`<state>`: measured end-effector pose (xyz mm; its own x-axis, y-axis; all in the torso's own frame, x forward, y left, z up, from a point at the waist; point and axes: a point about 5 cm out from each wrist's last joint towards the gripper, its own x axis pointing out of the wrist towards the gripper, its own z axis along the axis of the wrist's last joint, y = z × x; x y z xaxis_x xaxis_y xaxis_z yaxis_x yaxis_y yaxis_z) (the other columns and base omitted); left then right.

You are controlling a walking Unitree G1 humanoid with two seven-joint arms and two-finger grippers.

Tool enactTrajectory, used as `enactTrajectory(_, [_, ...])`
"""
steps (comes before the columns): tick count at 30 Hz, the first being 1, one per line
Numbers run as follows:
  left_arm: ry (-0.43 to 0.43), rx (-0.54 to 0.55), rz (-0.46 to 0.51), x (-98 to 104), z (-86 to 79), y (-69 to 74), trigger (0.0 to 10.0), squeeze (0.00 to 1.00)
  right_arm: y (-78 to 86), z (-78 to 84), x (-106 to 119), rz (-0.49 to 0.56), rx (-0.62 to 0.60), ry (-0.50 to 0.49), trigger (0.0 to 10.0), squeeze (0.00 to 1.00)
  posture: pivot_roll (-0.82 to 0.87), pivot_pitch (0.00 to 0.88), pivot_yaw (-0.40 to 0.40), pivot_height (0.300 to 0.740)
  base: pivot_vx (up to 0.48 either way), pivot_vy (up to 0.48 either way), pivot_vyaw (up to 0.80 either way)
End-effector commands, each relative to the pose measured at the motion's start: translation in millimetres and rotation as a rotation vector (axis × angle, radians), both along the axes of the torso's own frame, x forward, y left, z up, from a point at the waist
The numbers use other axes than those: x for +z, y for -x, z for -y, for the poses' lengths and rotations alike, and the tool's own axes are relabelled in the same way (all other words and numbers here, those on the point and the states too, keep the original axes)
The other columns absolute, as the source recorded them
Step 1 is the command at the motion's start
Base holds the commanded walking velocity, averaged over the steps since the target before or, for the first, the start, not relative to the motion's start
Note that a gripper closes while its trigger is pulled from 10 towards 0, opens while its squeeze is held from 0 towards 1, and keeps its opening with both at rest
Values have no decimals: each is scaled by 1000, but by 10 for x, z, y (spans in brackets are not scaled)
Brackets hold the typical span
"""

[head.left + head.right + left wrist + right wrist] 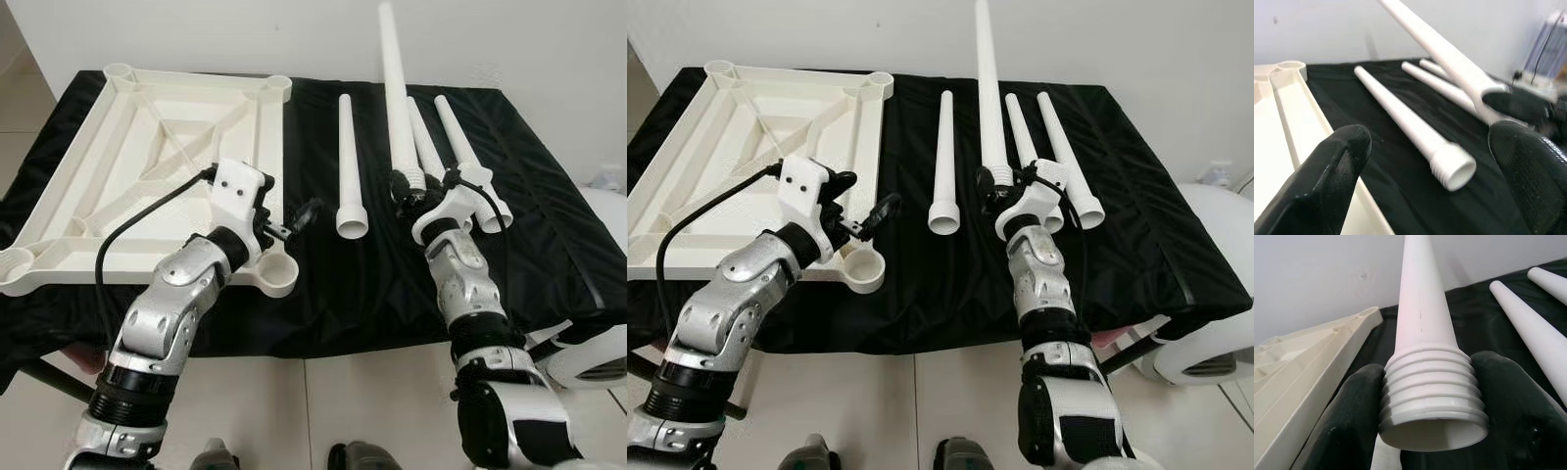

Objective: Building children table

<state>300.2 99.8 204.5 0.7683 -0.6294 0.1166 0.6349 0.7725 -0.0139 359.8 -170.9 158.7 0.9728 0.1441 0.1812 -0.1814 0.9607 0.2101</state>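
My right end effector (996, 188) is clamped on the leg (988, 88) at its threaded end: light, stiff, slick plastic. Left end effector (867, 217) open beside tabletop (745, 137).

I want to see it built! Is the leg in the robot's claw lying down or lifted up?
Lifted up. The right claw grips the leg at its threaded end, tip raised above the cloth, while three other legs lie flat.

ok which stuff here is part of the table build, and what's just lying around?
Part of the job:
- upside-down white tabletop, corner sockets up
- leg clamped at its threaded end in the right gripper
- three loose legs on the cloth
- left gripper, open beside the near socket

Lying about:
- black cloth
- white appliance at right
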Motion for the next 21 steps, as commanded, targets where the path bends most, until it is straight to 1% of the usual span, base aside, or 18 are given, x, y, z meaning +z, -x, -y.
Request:
enactTrajectory(1, [22,-88,-14,18,25,-2,10000,0,27,28,66,48,8,4,10000,0,-25,0,-35,740,0,0,0])
enactTrajectory(5, [49,-107,-25,67,-1,-55,10000,0,88,14,20,55,47,38,10000,0,-22,0,-31,740,0,0,0])
enactTrajectory(7, [98,-151,-47,140,-16,-114,10000,0,176,-8,-60,61,98,91,10000,0,-22,0,-29,740,0,0,0])
enactTrajectory(10, [113,-172,-52,168,-15,-129,10000,0,207,-17,-91,61,111,109,10000,0,-21,0,-27,740,0,0,0])
enactTrajectory(11, [144,-236,-74,190,27,-124,10000,1000,259,-39,-124,64,137,121,10000,0,-24,0,-22,740,0,0,0])
enactTrajectory(13, [168,-335,-107,198,111,-101,10000,1000,324,-78,-161,69,167,142,10000,0,-27,0,-17,740,0,0,0])
enactTrajectory(14, [168,-335,-107,198,111,-101,10000,1000,324,-78,-161,69,167,142,10000,0,-27,0,-17,740,0,0,0])
enactTrajectory(15, [169,-386,-135,175,195,-89,10000,1000,362,-120,-164,87,189,150,10000,0,-31,0,-8,740,0,0,0])
enactTrajectory(16, [169,-386,-135,175,195,-89,10000,1000,362,-120,-164,87,189,150,10000,0,-31,0,-8,740,0,0,0])
enactTrajectory(17, [169,-395,-147,163,233,-94,10000,1000,375,-138,-161,96,197,149,10000,0,-31,0,-7,740,0,0,0])
enactTrajectory(18, [180,-408,-166,158,285,-105,10000,0,390,-167,-153,109,211,144,10000,0,-32,0,-4,740,0,0,0])
enactTrajectory(20, [204,-436,-201,164,370,-120,10000,0,414,-229,-142,129,240,155,10000,0,-28,0,-2,740,0,0,0])
enactTrajectory(21, [204,-436,-201,164,370,-120,10000,0,414,-229,-142,129,240,155,10000,0,-28,0,-2,740,0,0,0])
